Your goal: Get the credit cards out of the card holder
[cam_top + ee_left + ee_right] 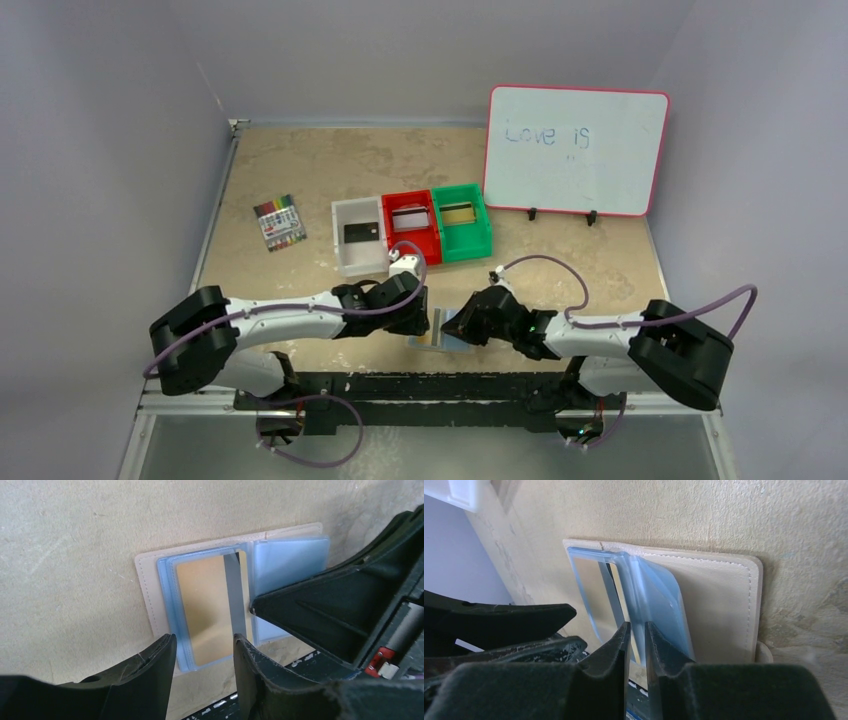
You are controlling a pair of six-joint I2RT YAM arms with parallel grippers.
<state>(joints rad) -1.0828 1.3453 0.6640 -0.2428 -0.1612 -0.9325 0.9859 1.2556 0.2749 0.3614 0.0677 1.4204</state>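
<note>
The card holder lies open near the table's front edge, beige outside with pale blue sleeves. A gold card with a grey stripe sits in its left sleeve; it also shows in the right wrist view. My left gripper is open and empty, just above the sleeve's near edge. My right gripper is nearly closed on the raised blue sleeve pages by the fold. A black card, a silver card and a gold card lie in the bins.
White bin, red bin and green bin stand in a row behind the grippers. A marker pack lies at the left. A whiteboard stands at the back right. The table's black front rail is just below the holder.
</note>
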